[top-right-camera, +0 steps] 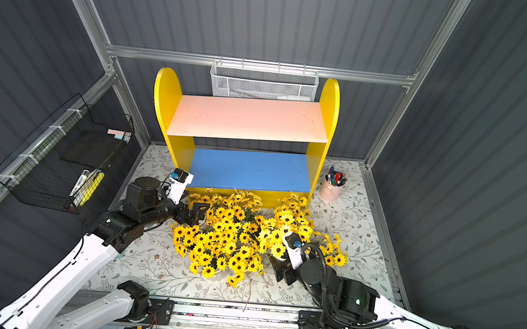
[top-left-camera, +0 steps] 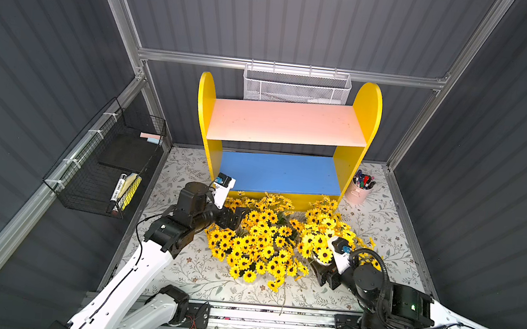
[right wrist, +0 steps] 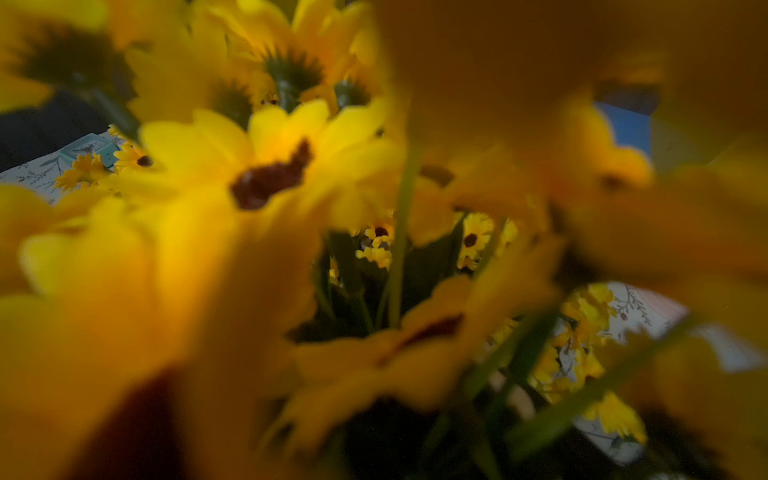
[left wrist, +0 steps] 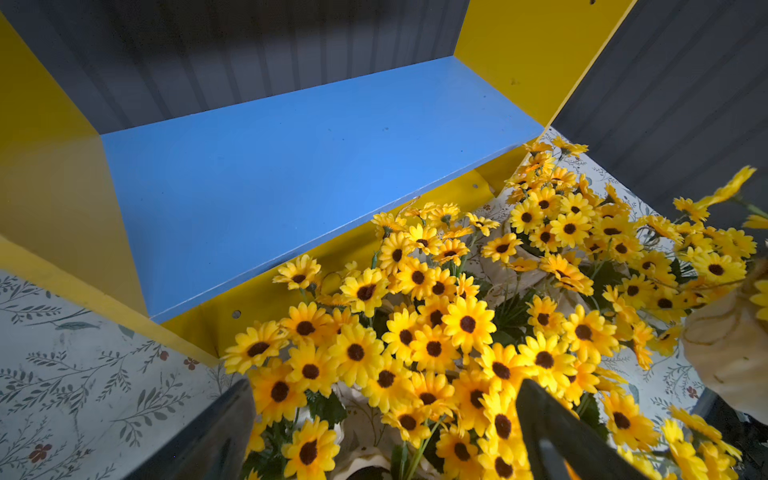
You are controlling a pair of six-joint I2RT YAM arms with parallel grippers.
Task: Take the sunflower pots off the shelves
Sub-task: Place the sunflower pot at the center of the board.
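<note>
The shelves (top-left-camera: 286, 124) are standing bare — the sunflower pots (top-left-camera: 257, 238) are crowding the near tabletop (top-left-camera: 193, 274). Left gripper (left wrist: 384, 390) is hovering released. The right gripper (top-left-camera: 321, 271) is sitting buried in blooms, its grip cannot be told — snagged stems could topple neighbours.

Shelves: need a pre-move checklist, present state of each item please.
1. The pink upper board of the shelves is bare: ok.
2. The blue lower board is bare: ok.
3. The sunflower pots stand clustered on the table in front of the shelves: ok. Their count is hidden by blooms.
4. The left end effector is open above the blooms: ok.
5. Whether the right end effector grips a pot: cannot tell, since petals block the right wrist view.
6. The pink cup of pens is upright, apart from the pots: ok.
</note>
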